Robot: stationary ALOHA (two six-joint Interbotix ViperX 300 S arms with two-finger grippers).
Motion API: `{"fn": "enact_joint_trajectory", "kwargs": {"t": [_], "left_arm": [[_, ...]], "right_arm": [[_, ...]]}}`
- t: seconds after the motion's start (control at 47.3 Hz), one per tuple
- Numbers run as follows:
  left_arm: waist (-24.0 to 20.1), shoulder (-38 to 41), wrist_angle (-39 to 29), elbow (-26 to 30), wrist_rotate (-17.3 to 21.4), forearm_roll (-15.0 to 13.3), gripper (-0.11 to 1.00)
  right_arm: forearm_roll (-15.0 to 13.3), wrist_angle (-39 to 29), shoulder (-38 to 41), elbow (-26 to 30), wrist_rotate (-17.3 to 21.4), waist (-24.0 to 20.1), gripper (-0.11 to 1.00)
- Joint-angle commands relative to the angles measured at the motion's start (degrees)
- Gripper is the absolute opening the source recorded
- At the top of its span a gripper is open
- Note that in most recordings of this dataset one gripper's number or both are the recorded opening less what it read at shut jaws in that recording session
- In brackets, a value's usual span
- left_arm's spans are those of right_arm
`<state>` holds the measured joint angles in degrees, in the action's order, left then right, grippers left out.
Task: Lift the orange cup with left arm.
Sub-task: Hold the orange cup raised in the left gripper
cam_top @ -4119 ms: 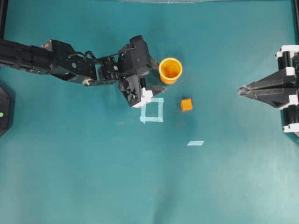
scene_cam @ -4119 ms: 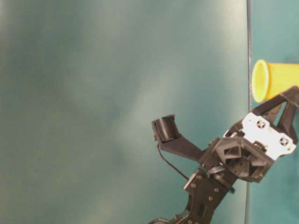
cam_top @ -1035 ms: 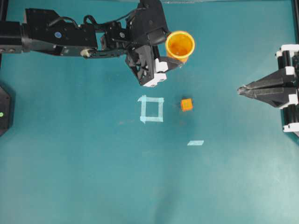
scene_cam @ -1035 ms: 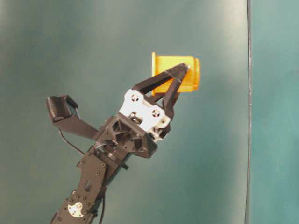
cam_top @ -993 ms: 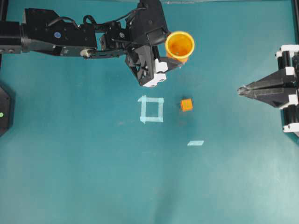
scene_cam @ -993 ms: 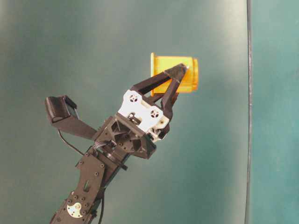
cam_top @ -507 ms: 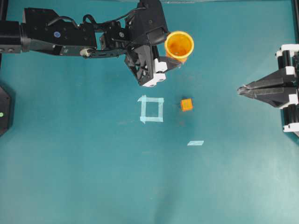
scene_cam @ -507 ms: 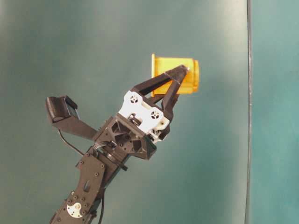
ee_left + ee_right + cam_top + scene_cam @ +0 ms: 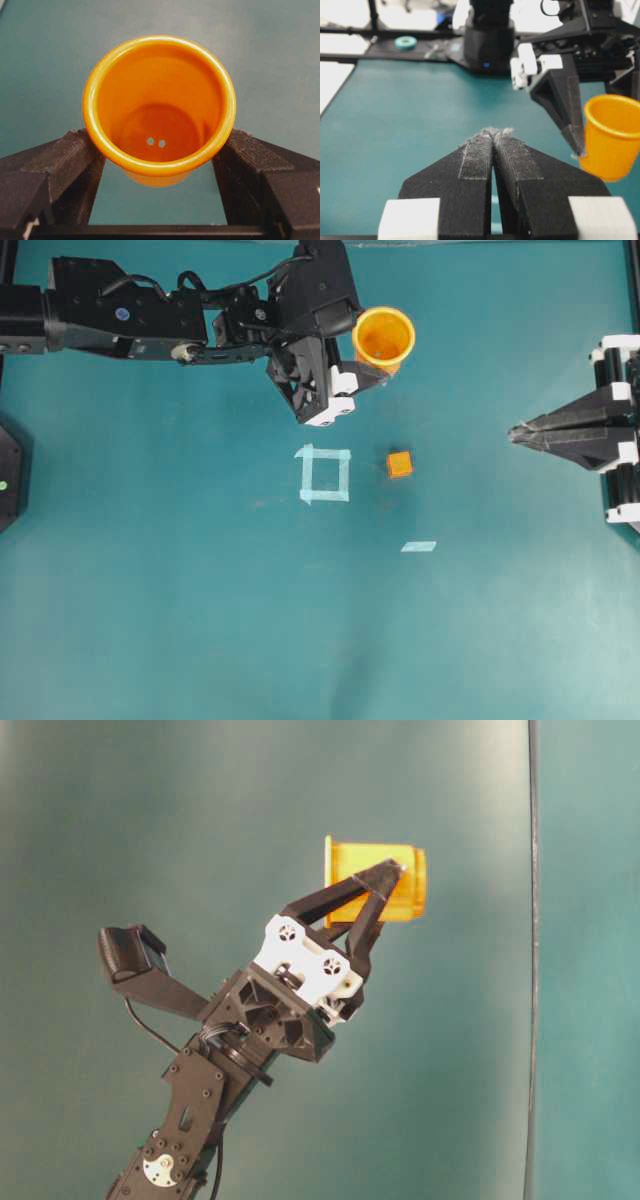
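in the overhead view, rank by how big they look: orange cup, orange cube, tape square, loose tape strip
1. orange cup, though it is lifted nearer the camera, so it's unsure against the tape square
2. tape square, similar in look
3. orange cube
4. loose tape strip, close to the cube

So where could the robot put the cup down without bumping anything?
The tape square is bare inside, and the mat below the tape strip is wide open. It is tighter between that square and the small orange cube. The left gripper holds the orange cup.
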<state>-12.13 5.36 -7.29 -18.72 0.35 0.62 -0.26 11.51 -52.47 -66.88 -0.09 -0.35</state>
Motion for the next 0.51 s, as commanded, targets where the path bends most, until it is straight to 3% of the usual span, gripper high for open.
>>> {"fn": "enact_joint_trajectory", "kwargs": {"t": [0.0,0.486], "left_arm": [[0.00,-2.11,0.53,1.58,0.00,0.09,0.67],[0.00,-2.20,0.62,1.58,0.09,0.09,0.67]], "right_arm": [[0.00,0.18,0.09,1.85,0.00,-0.09,0.00],[0.00,-0.44,0.09,1.93,0.00,0.00,0.00]]}}
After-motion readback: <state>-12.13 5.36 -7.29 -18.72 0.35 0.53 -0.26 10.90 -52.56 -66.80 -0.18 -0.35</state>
